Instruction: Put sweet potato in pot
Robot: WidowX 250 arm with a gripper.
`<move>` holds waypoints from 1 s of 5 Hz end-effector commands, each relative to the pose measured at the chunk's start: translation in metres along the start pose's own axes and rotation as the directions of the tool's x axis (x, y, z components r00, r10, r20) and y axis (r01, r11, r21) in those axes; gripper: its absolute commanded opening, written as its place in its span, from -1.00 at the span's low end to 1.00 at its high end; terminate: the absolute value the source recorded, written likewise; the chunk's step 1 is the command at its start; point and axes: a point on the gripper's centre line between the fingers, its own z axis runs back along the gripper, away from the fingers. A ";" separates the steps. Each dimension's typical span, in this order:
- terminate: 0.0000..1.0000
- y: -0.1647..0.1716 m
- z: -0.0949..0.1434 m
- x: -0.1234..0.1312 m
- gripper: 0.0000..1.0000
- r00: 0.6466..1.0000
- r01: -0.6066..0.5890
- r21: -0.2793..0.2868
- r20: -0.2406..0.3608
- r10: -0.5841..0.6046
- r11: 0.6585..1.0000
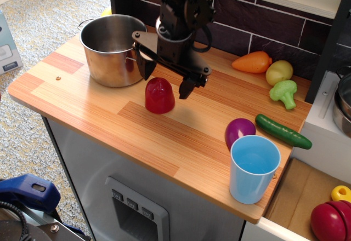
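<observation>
While end effector (166, 82) hangs spread | sweet potato (159, 95) just below, apart

front of surface (137, 128): bare | pot (111, 48) mouth: seemingly unobstructed | right: purple toy (239, 131), blue cup (253, 168), cucumber (283, 131) crowd

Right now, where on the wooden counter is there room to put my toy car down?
The widest bare wood runs along the front edge, between the pot, the sweet potato and the blue cup. The left corner before the pot is bare too. It is crowded at the right, around the purple toy, cucumber and broccoli.
</observation>
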 end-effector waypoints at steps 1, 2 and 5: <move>-1.00 0.002 -0.004 0.004 1.00 0.999 -0.028 -0.024 0.014 0.029 0.999; -1.00 0.001 -0.009 0.003 1.00 0.999 -0.044 -0.040 -0.009 0.043 0.998; -1.00 -0.004 -0.007 -0.006 -1.00 0.996 -0.092 -0.023 -0.011 0.092 0.995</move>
